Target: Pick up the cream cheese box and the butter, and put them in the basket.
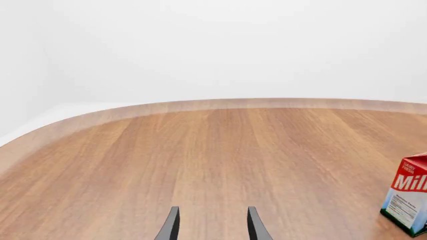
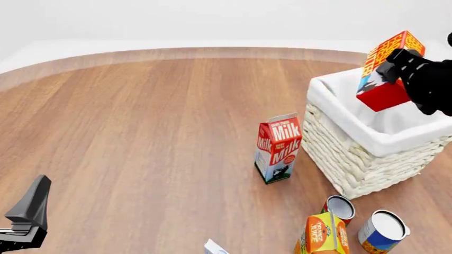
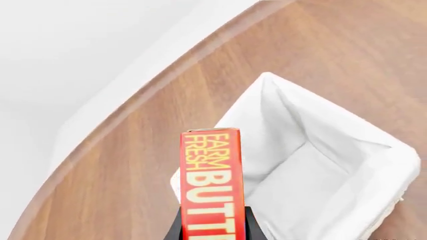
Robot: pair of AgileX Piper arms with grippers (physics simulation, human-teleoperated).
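Evidently poised for a drop, the right gripper [image 2: 392,67] is clenched on the butter [image 2: 385,70], held tilted above the basket [image 2: 367,159] near the table's far right edge, while the left gripper [image 1: 211,225] waits released over bare wood.

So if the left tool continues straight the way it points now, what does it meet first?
Probably nothing: ahead of the left tool lies only bare table up to its far edge. The milk carton stands well off to the side of that line.
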